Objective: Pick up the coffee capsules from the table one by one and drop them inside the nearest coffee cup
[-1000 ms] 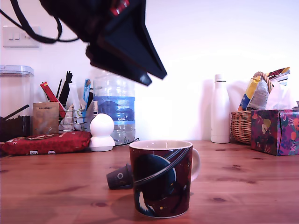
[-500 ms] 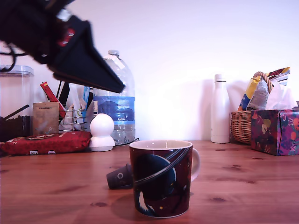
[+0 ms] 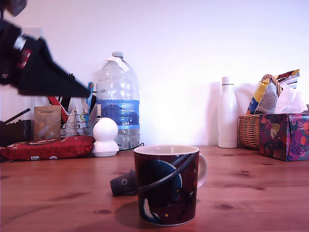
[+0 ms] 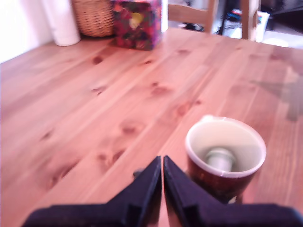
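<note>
The coffee cup (image 3: 166, 186), dark with a blue ringed planet, stands on the wooden table (image 3: 251, 193) near the front. Seen from the wrist, the cup (image 4: 225, 163) has a pale mint-green capsule (image 4: 218, 157) lying inside on its white bottom. A dark grey capsule (image 3: 123, 183) lies on its side on the table, just behind the cup on the exterior view's left. My gripper (image 3: 88, 94) hangs high at the exterior view's left, well away from cup and capsule. Its black fingers (image 4: 151, 177) are shut together with nothing between them; seen from the wrist, the grey capsule is mostly hidden behind them.
Along the back wall stand a big water bottle (image 3: 117, 101), a white round-headed figurine (image 3: 105, 137), a white bottle (image 3: 227, 113), a wicker basket (image 3: 249, 130) and a floral box (image 3: 285, 135). A red packet (image 3: 48, 147) lies at back left.
My gripper has swung from above the cup to the exterior view's left. The cup and the grey capsule have stayed where they were.
</note>
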### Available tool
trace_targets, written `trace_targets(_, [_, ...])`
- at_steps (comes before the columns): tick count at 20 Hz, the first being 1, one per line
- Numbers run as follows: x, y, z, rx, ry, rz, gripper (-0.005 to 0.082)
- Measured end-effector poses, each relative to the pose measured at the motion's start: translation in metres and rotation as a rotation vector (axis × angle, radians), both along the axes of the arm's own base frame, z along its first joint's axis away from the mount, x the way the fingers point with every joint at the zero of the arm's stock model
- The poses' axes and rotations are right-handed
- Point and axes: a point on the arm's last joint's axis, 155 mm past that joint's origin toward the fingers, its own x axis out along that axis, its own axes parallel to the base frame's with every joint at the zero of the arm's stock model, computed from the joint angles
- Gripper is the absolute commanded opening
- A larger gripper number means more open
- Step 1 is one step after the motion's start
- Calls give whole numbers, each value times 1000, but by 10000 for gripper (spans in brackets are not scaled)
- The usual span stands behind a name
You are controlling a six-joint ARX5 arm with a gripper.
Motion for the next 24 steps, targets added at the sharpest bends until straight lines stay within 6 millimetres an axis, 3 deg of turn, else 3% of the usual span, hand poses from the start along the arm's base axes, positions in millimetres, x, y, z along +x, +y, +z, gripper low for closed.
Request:
trace_targets(7, [-15, 11, -35, -2, 41, 27, -19])
trace_targets(14, [-9, 16, -37, 16, 25, 64, 17])
trace_targets(15, [-9, 16, -37, 17, 25, 64, 165])
trace_targets(17, [-9, 16, -38, 20, 32, 65, 636])
trace_targets(18, [-9, 16, -38, 20, 32, 65, 756])
trace_targets(19, [-9, 16, -39, 22, 33, 65, 795])
trace_targets(24, [-9, 16, -56, 61, 60, 52, 793])
